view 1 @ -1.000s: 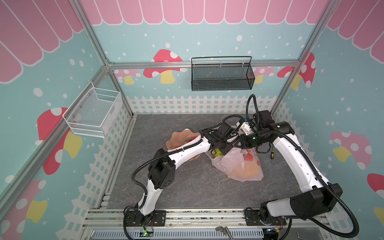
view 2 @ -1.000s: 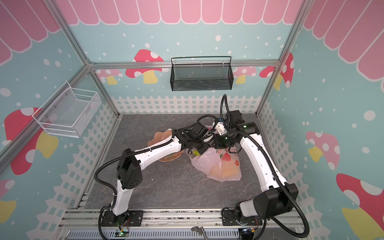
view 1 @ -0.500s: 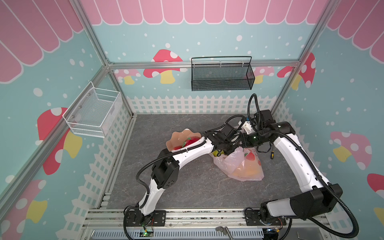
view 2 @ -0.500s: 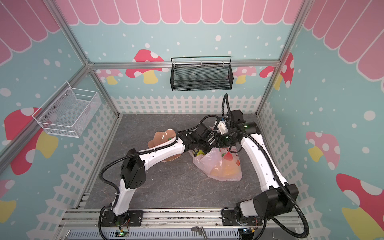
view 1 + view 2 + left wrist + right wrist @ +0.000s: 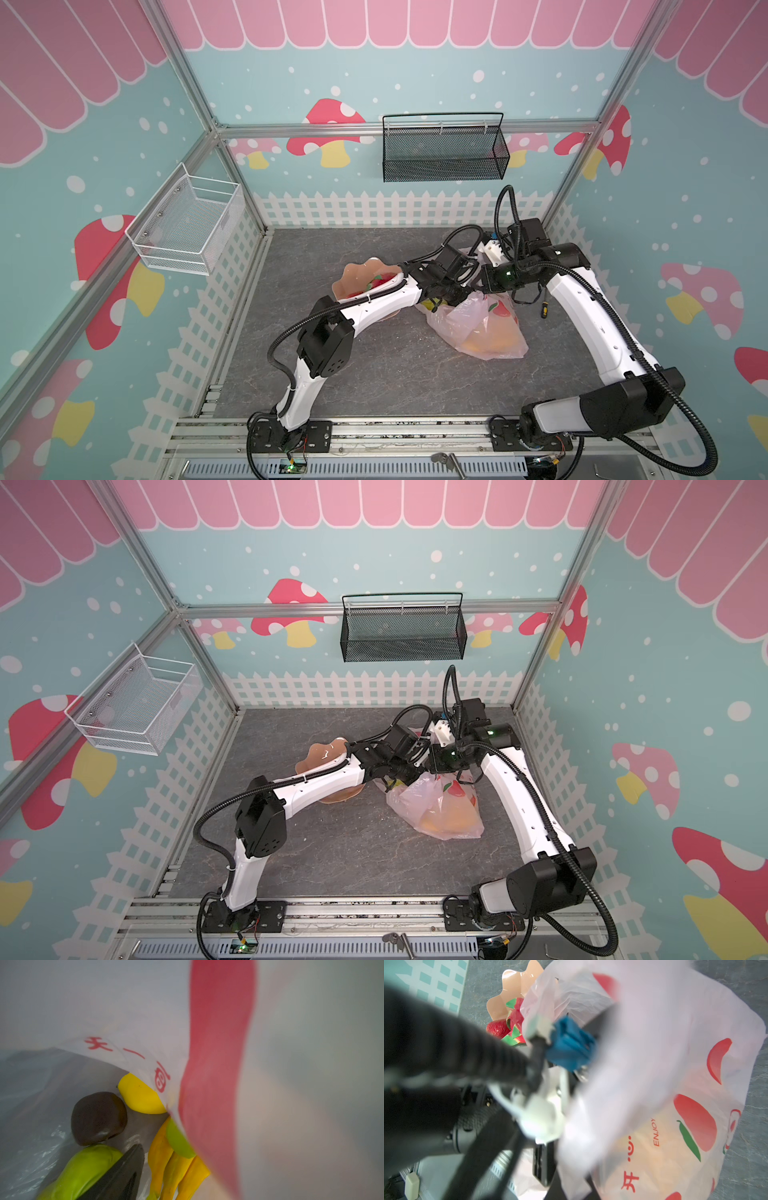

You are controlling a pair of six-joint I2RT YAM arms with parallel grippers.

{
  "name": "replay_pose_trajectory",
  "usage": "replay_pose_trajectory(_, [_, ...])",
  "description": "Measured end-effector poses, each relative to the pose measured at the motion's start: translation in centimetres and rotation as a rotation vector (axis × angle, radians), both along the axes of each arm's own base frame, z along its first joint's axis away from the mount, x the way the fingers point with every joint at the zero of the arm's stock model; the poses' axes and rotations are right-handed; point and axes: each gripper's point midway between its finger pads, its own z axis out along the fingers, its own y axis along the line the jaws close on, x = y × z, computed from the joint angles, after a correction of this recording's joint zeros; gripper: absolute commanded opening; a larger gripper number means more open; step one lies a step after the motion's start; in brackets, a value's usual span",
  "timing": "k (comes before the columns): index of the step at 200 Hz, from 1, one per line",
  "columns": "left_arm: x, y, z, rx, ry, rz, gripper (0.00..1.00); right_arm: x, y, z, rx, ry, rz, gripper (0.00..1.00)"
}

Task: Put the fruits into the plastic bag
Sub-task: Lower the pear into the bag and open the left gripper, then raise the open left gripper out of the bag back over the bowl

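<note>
Overhead, bag: in both top views the bag [image 5: 486, 328] [image 5: 440, 808] lies on the table [image 5: 374, 374] [image 5: 353, 854], right of centre, with its mouth raised at the far left end, where the two grippers meet.
Overhead, right gripper: the right gripper [image 5: 482, 291] [image 5: 434, 767] sits at the bag's far rim, clamped tight on the film and holding the mouth up.
Overhead, left gripper: the left gripper [image 5: 451, 299] [image 5: 401, 777] reaches in from the left over the dish [image 5: 357, 272] [image 5: 320, 752]. Its tip is buried in the mouth.
Overhead, fruits: an orange fruit [image 5: 490, 343] [image 5: 446, 823] shows through the film at the near end, and a yellow fruit [image 5: 428, 306] [image 5: 388, 781] shows at the mouth. The dragon fruit [image 5: 380, 282] lies in the dish, left of the bag.
Left wrist, bag: pale film [image 5: 133, 1022] with red print fills most of the view.
Left wrist, fruits: inside the bag, a brown fruit [image 5: 98, 1118] touches the yellow fruit [image 5: 141, 1095]. The pear [image 5: 83, 1172] lies against one side of the finger and the bananas [image 5: 164, 1157] lie on the other side.
Left wrist, gripper: only one black finger [image 5: 122, 1172] shows. Film covers the rest, so I cannot tell how wide the jaws stand, but they are open.
Right wrist, gripper: the black fingers [image 5: 543, 1165] are pressed together, with film around them.
Right wrist, bag: the film [image 5: 675, 1064] drapes close over the view, and pale orange shows through it.
Right wrist, dish: the dish [image 5: 512, 982] holds the dragon fruit [image 5: 515, 1018] and a red fruit [image 5: 497, 1027], just beside the bag's rim.
</note>
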Motion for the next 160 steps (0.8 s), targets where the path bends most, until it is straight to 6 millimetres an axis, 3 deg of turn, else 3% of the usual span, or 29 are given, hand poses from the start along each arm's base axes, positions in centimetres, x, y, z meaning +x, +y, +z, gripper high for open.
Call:
replay_pose_trajectory(29, [1.6,2.6,0.5,0.011,-0.010,0.055,0.80,-1.0,1.1,0.0,0.024,0.023,0.050,0.00])
replay_pose_trajectory(66, [2.7,5.8,2.2,0.047,-0.067,0.105,0.79,-1.3,1.0,-0.1,0.019,0.038,0.051,0.00])
replay_pose_trajectory(108, [2.0,8.4,4.3,0.115,-0.148,0.106,0.79,-1.5,1.0,-0.2,0.018,0.044,0.051,0.00])
replay_pose_trajectory(160, [0.5,13.2,4.6,0.213,-0.186,0.137,0.79,-1.2,1.0,-0.2,0.017,0.047,0.051,0.00])
